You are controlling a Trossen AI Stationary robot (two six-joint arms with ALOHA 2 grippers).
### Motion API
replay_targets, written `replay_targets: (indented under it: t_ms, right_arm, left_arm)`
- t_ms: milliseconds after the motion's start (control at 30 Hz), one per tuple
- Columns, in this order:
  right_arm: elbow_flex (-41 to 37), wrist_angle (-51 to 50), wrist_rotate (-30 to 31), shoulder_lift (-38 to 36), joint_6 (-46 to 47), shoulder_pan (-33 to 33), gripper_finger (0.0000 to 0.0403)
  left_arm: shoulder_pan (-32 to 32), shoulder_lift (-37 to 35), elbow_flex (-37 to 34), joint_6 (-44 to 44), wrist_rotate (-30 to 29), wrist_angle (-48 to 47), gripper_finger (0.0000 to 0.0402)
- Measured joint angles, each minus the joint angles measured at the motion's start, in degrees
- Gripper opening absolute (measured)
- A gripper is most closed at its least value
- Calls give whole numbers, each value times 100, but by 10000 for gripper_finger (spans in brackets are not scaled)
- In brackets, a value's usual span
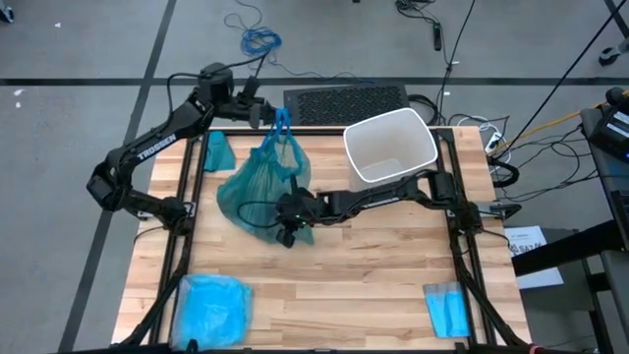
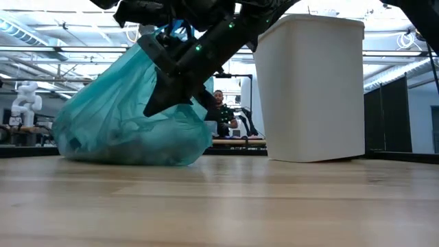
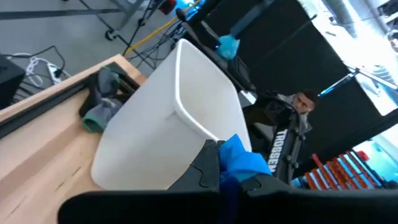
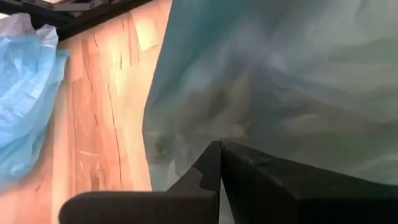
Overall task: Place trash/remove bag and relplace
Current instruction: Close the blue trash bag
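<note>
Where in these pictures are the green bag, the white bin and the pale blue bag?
green bag point(image 1: 257, 187), high view, its bulging side.
white bin point(image 1: 391, 146), high view, its open inside.
pale blue bag point(image 1: 211, 308), high view, its crumpled middle.

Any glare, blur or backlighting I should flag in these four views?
Low view: bright ceiling lights backlight the translucent teal-green plastic bag; the near tabletop is soft. Right wrist view: the bag fills the middle and right, out of focus. Left wrist view: white plastic bin slightly blurred, window glare beyond it. High view: even light.

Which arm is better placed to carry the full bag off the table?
Left. The left gripper already pinches the blue ties of the teal bag from the side, while the right gripper only presses shut against its side.
</note>
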Motion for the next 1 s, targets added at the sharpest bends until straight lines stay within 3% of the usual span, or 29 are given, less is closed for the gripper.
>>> replay_targets:
  t_ms: [400, 633, 800, 1000]
  right_arm:
    - [6, -98, -118, 57, 19, -56, 0]
    - [2, -29, -460, 65, 69, -87, 0]
    - [28, -21, -502, -845, -385, 14, 0]
    - [-3, -1102, 400, -1796, -510, 168, 0]
  left_arm:
    - [-30, -554, -2, -698, 143, 1029, 0]
    - [-30, -761, -2, -818, 309, 1068, 0]
    - [-27, -782, -2, -765, 409, 1022, 0]
    - [-16, -798, -2, -538, 448, 893, 0]
